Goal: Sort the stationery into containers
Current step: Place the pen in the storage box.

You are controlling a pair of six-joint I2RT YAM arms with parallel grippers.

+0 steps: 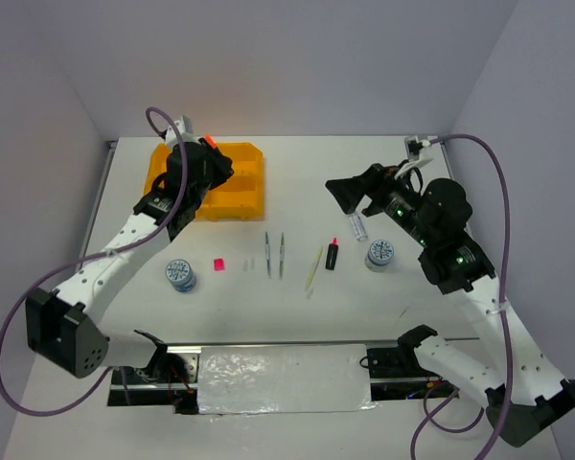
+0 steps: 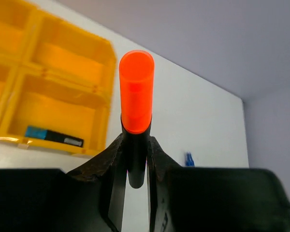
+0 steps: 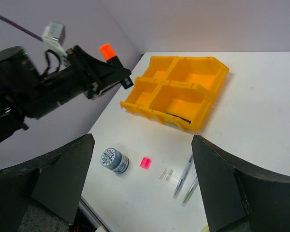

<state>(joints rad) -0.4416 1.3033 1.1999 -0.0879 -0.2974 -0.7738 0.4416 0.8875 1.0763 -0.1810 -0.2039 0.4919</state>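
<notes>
We've got the left gripper [image 1: 203, 151] over the orange-yellow tray [image 1: 244, 196] in the table's [image 1: 268, 316] far left corner, an orange-capped marker [image 1: 209, 143] poking out. Two thin grey pens [image 1: 267, 255], a pale stick [image 1: 313, 268] and a red-capped marker [image 1: 332, 256] sit mid-table.

Tray [image 3: 216, 81] of glossy yellow plastic, table [image 1: 307, 182] matt white — marker [image 2: 136, 116] smooth, its cap shiny.

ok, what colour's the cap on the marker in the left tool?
The marker cap is orange-red; it shows best in the left wrist view.
</notes>
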